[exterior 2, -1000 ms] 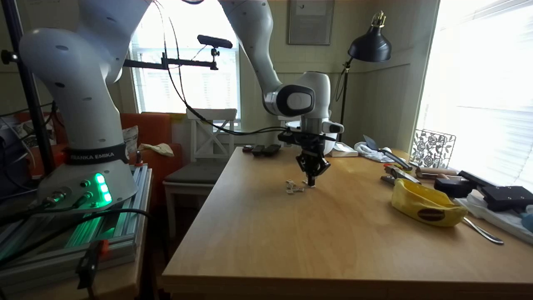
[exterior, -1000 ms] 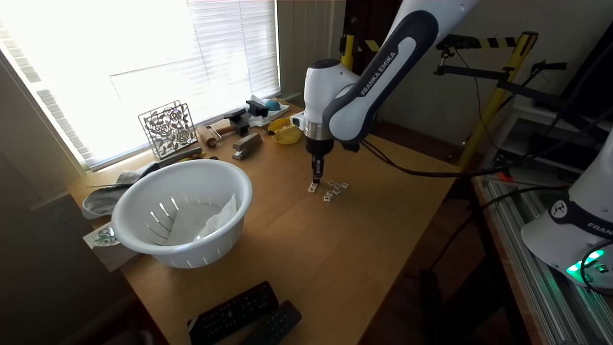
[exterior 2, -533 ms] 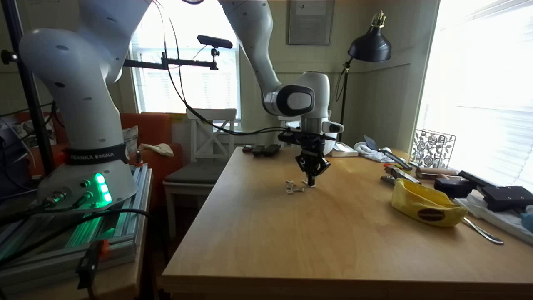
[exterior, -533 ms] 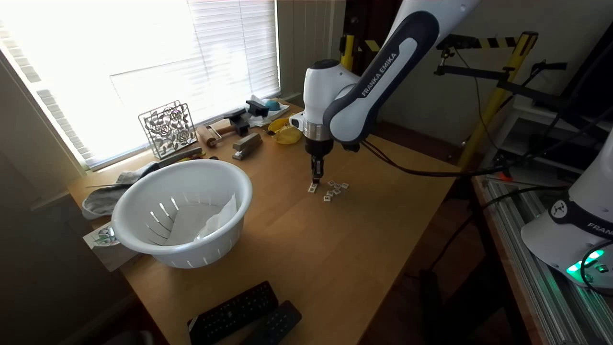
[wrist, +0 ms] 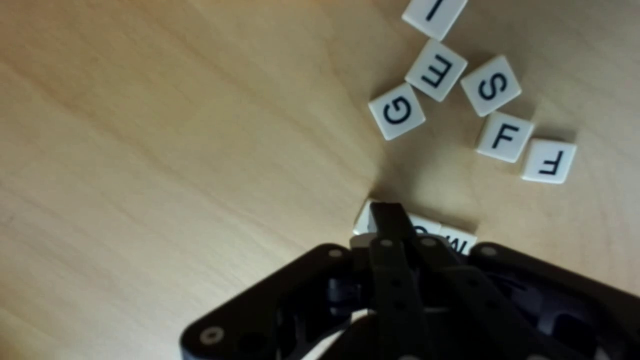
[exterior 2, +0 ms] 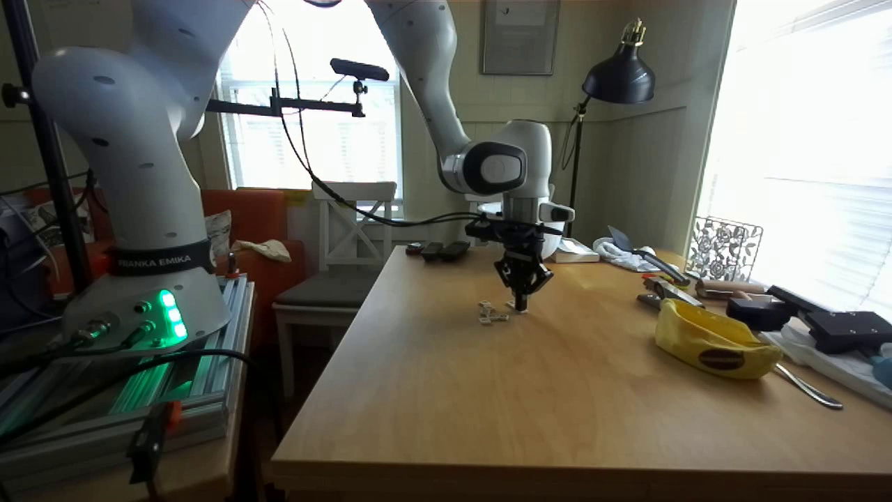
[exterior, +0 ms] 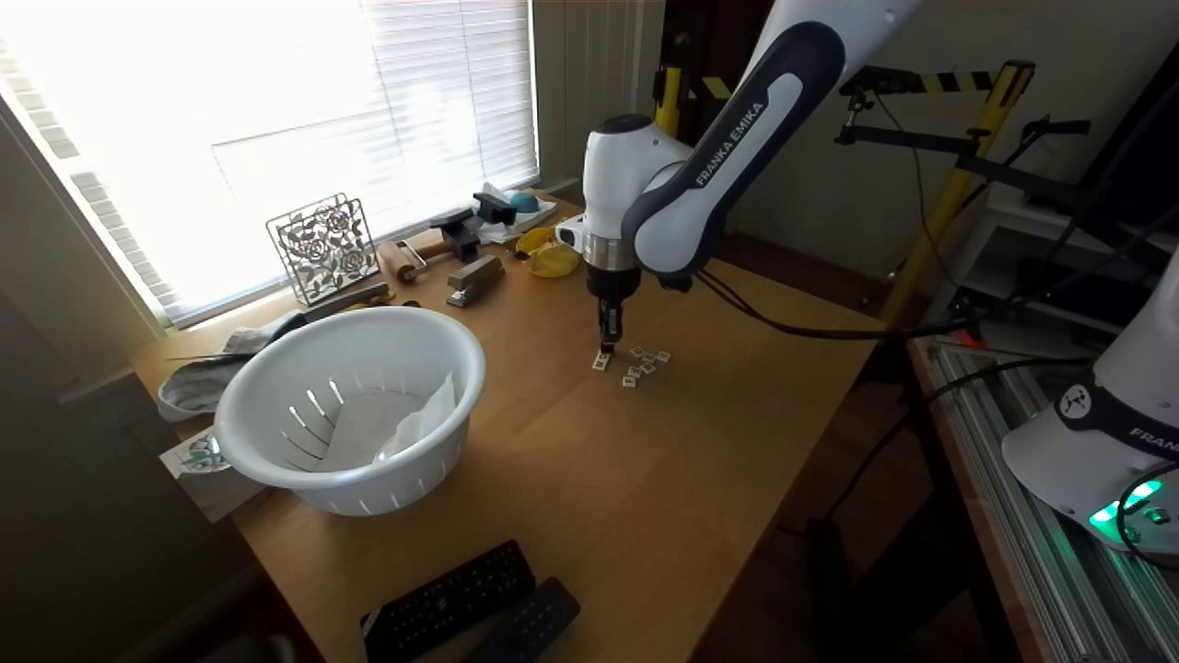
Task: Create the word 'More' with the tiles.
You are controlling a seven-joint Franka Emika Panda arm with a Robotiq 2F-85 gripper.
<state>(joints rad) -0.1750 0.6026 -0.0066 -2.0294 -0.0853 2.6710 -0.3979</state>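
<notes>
My gripper (wrist: 389, 212) is shut, its fingertips low over a short row of white letter tiles, with nothing seen between them. In that row, an M tile (wrist: 459, 241) lies against a tile with a round letter (wrist: 422, 224), partly covered. The tile at the row's left end (wrist: 363, 220) sits under the fingertips, its letter hidden. Beyond the row are loose tiles: G (wrist: 397, 111), E (wrist: 436, 70), S (wrist: 491, 86), F (wrist: 504, 137), a second F (wrist: 549, 161), and one cut by the top edge (wrist: 435, 17). Both exterior views show the gripper (exterior: 608, 348) down at the row.
A large white bowl (exterior: 387, 493) stands on the table, with black remotes (exterior: 451, 599) near its front end. A stapler (exterior: 475, 279), a yellow object (exterior 2: 711, 341) and assorted tools line the window side. The loose tiles lie close beside the gripper.
</notes>
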